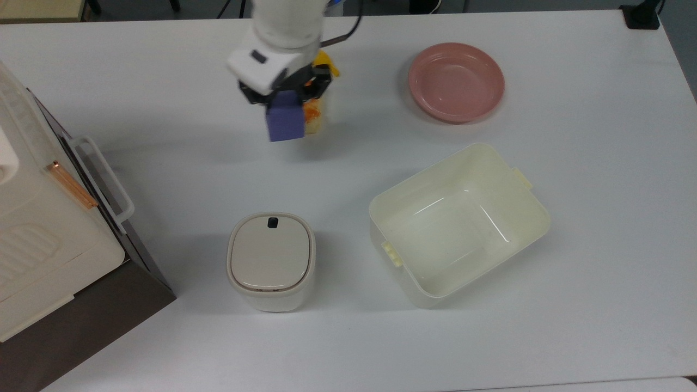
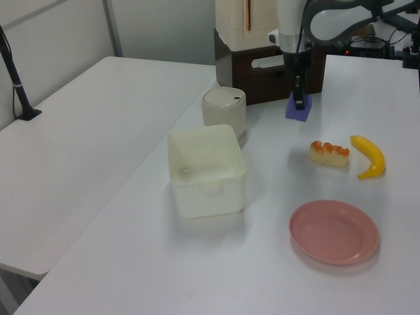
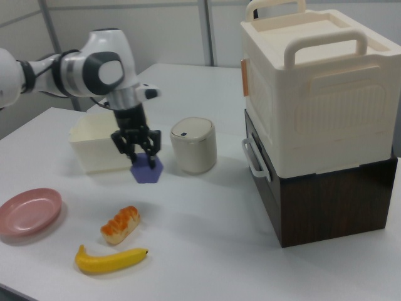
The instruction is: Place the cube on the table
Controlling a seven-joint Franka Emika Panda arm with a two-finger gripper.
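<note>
Carry step, as I read it: I've got the cube [image 1: 285,122] off the pink plate [image 1: 456,81] & up in the air, fingers [image 1: 272,93] clamped on its top, gripper [image 3: 136,152] pointing straight down. Placement not yet done. In the right view the cube hangs clear of the counter [image 1: 490,337], w/ the pastry [image 3: 121,224] and banana [image 3: 111,259] nearer the camera and the lidded bin [image 3: 193,145] to the right view's right. In the top view it overlaps the pastry's edge, but I judge that's height, not contact.

Next move, I'd say: pick a bare patch of counter, prob. toward the top view's left/lower side away from the pastry, well short of the cream tub [image 1: 458,223], then come straight down till the base sits flat & only then part the fingers.

Cube itself: small, matte, blue-purple, soft edges, held roughly level, lower half showing below the fingers. In the left view it shows in front of the dark cabinet [image 2: 262,75].
</note>
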